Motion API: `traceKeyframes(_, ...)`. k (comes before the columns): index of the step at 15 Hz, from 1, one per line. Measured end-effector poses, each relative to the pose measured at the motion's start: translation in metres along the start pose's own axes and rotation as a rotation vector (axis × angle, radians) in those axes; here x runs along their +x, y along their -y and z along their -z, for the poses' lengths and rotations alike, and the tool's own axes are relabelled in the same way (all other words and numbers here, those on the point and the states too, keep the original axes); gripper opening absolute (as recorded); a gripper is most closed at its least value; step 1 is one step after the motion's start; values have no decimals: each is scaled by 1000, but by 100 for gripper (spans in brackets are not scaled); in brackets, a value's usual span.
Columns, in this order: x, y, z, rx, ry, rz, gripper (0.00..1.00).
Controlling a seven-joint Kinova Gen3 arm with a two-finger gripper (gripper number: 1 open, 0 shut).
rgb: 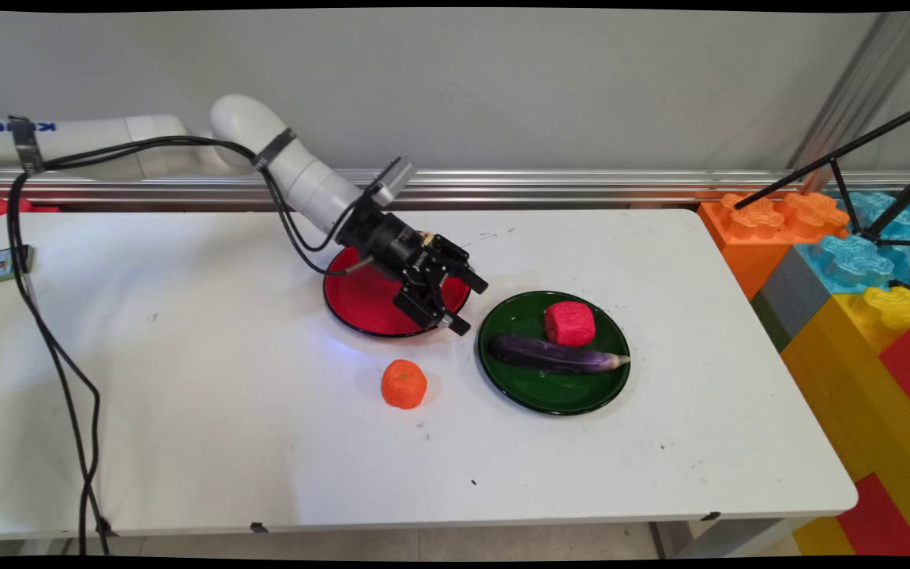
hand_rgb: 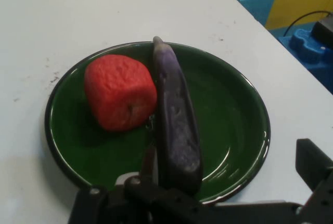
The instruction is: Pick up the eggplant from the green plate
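One eggplant (rgb: pixel 554 355) lies crosswise on the green plate (rgb: pixel 554 395), claw (rgb: pixel 467 304) spread.

Two plates are set on the table (rgb: pixel 186 411), side by side near its middle: the left plate (rgb: pixel 360 304) slightly farther back, the right plate (rgb: pixel 573 391) just beside it to the right and nearer. On the right plate an eggplant (rgb: pixel 554 355) is laid across the middle, with an apple (rgb: pixel 569 323) just behind it. An orange (rgb: pixel 404 384) is placed on the table in front of the left plate, left of the right plate. The hand (rgb: pixel 471 304) is held over the left plate's right edge. Big blocks (rgb: pixel 858 300) are stacked off the table's right end
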Motion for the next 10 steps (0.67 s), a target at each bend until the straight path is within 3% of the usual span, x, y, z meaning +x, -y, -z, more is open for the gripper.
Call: traceKeyframes(10,7,12,-39,-19,27,-21,100)
